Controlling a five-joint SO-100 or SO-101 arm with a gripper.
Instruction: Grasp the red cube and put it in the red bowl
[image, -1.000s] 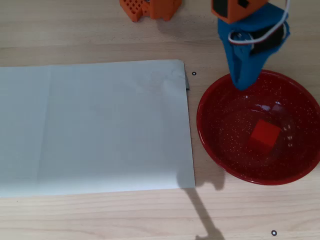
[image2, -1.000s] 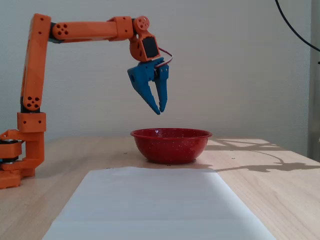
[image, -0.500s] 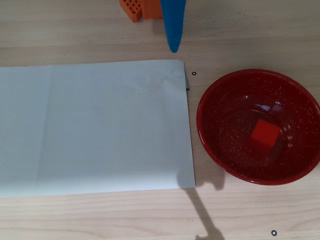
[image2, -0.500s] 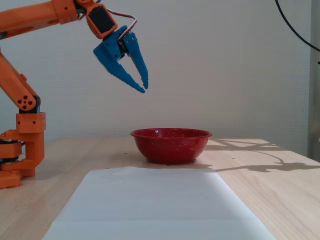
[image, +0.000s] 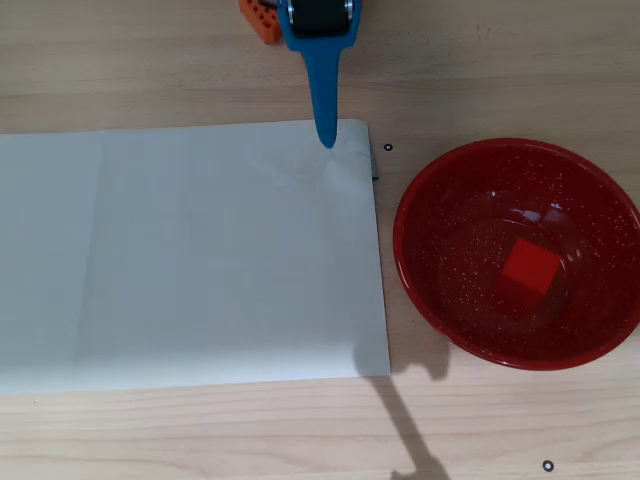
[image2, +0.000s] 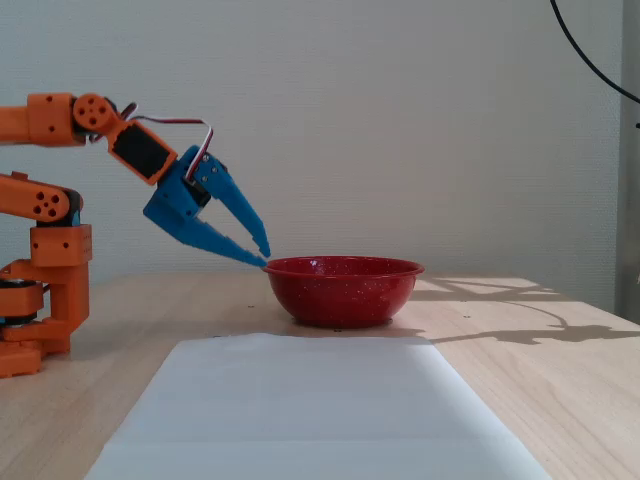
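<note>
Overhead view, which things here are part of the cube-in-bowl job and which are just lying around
Job: red cube, lying inside the red bowl; gripper, open and empty.
Lying about: white paper sheet; table.

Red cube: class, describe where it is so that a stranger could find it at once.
Start at the big white paper sheet on the wooden table; in the overhead view, the red bowl sits just right of it. The red cube lies inside: matte, square-edged, brighter than the glossy speckled bowl.

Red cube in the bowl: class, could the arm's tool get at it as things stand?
Probably yes. The red cube lies uncovered in the open-topped red bowl; the tool, empty with jaws apart, hangs beside the rim, so it must lift over it first.
</note>
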